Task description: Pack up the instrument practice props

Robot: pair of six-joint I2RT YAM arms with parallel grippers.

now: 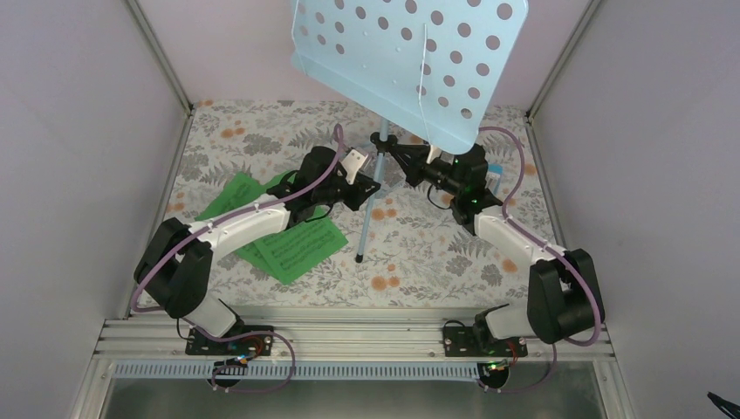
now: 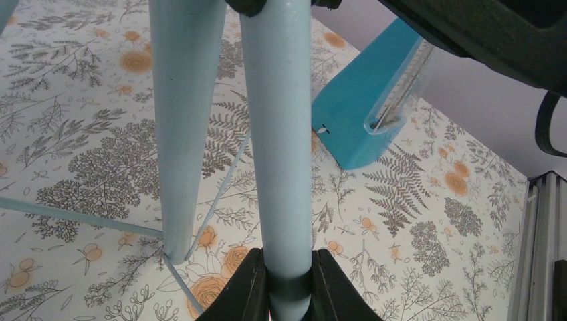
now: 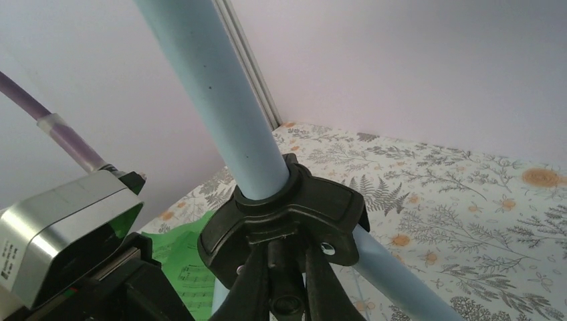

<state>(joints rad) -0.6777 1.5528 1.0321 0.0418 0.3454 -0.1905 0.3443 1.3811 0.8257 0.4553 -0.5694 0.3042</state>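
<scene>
The pale blue music stand (image 1: 410,61) stands at the back middle, its hole-punched desk tilted over both arms. My left gripper (image 2: 289,284) is shut on one of its pale blue leg tubes (image 2: 277,134); in the top view this gripper (image 1: 365,188) sits just left of the pole. My right gripper (image 3: 287,281) is shut on a black knob under the stand's black tripod hub (image 3: 287,214). Green sheet-music pages (image 1: 292,246) lie flat under the left arm. The blue metronome (image 2: 361,114) stands to the right of the stand's legs, mostly hidden by the right arm in the top view.
White walls with metal corner posts (image 1: 161,52) close in the floral table (image 1: 419,253) on three sides. One stand leg ends at a black foot (image 1: 359,257) in the table's middle. The left wrist's grey camera housing (image 3: 60,234) sits close beside the hub.
</scene>
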